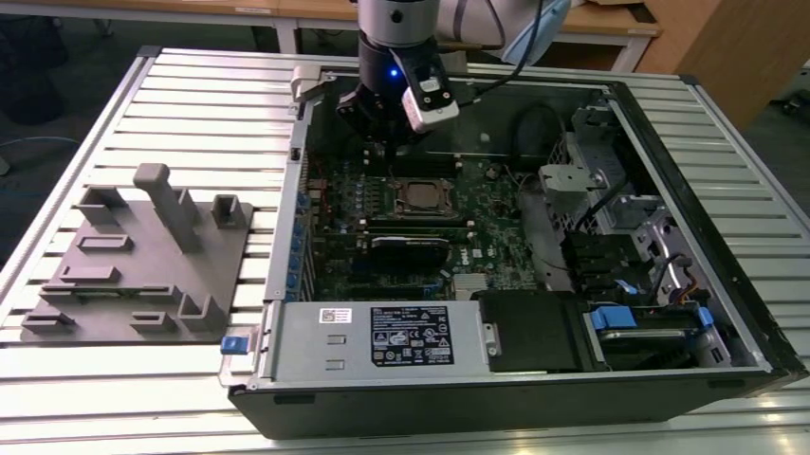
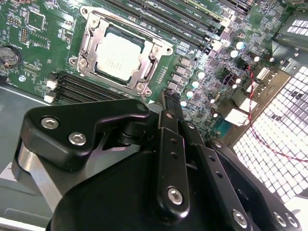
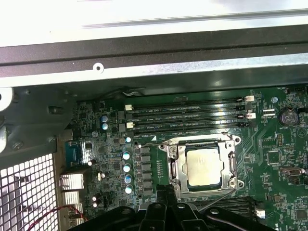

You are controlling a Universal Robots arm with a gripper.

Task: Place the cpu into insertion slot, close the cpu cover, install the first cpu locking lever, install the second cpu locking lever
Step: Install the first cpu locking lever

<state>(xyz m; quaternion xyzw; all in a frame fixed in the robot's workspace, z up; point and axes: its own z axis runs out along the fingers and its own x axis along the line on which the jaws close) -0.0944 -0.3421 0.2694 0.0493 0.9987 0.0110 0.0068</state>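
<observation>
The cpu (image 2: 119, 57) (image 3: 203, 166), a pale silvery square, lies in the insertion slot (image 1: 424, 197) on the green board. The silver cpu cover (image 2: 159, 48) (image 3: 176, 166) lies flat around it, and the chip shows through its window. A thin wire locking lever (image 3: 219, 198) slants out from the socket corner toward my gripper. In both wrist views my gripper (image 2: 169, 100) (image 3: 166, 189) hovers just beside the socket, its black fingers pressed together with nothing seen between them. In the exterior view the gripper (image 1: 386, 152) hangs over the board just behind the socket.
The open computer case (image 1: 708, 142) lies on a slatted metal table (image 1: 190, 95). Long black memory slots (image 3: 187, 115) run beside the socket. A grey moulded fixture (image 1: 146, 256) sits on the exterior view's left. Drive bays and cables (image 1: 633, 246) crowd the case's right side.
</observation>
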